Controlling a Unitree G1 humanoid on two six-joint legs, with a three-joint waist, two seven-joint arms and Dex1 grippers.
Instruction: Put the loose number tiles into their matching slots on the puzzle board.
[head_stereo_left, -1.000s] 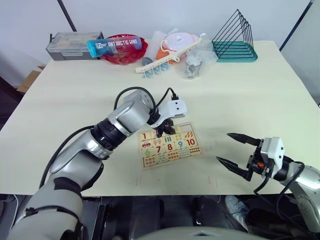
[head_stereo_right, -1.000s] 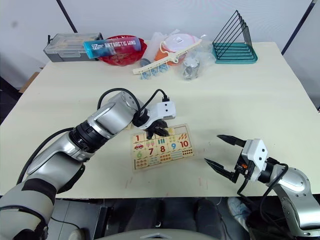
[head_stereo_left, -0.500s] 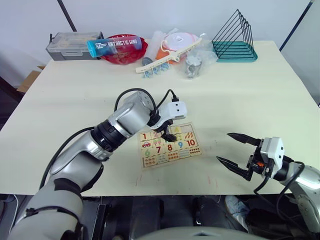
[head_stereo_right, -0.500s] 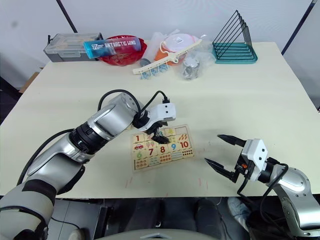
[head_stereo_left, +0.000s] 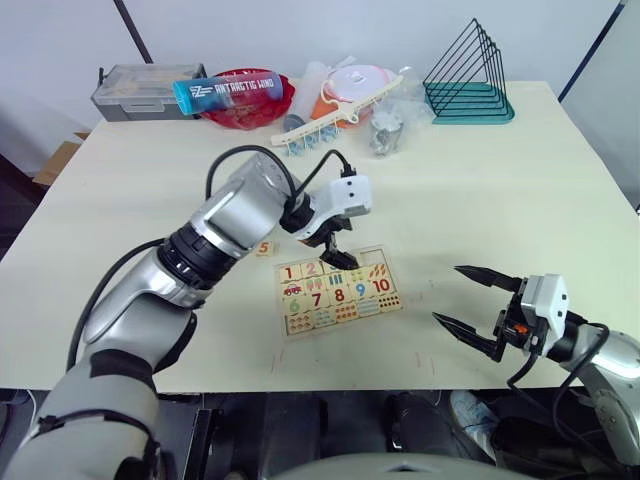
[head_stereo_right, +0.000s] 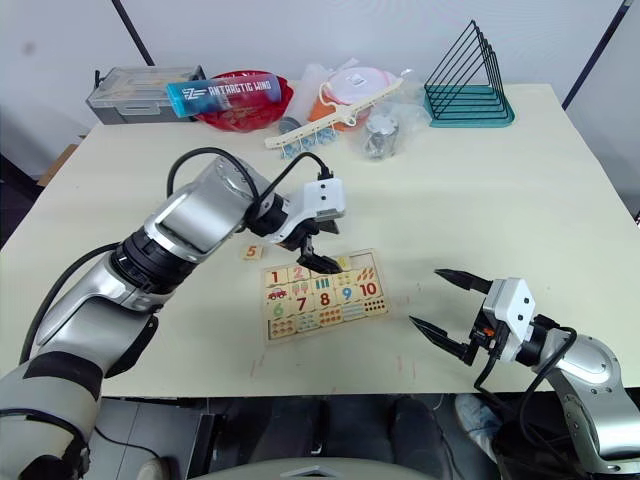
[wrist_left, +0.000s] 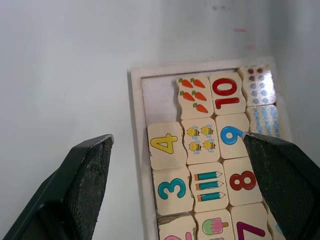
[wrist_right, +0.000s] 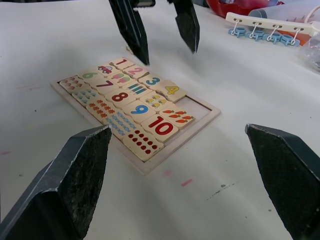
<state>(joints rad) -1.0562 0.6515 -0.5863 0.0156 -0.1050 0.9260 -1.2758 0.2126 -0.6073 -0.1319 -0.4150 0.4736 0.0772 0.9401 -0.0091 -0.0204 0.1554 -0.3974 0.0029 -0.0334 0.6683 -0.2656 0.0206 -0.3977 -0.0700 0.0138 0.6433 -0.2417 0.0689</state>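
Right gripper (head_stereo_left: 468, 299) is waiting near the table edge, fingers spread, empty. Puzzle board (head_stereo_right: 322, 295) is lying mid-table, end slot (wrist_left: 157, 104) bare. Left gripper (head_stereo_right: 316, 245) is hovering above, released. Tile 5 (head_stereo_right: 251, 252) is sitting just beyond the board.

The puzzle board (wrist_left: 136, 150) and its number tiles (wrist_left: 167, 144) are seen as pale wood with a slight sheen and printed colours. The tabletop (head_stereo_left: 520, 190) appears smooth and matt. Matt black plastic is shown on the left gripper's (head_stereo_left: 338, 253) fingers (wrist_left: 85, 175).
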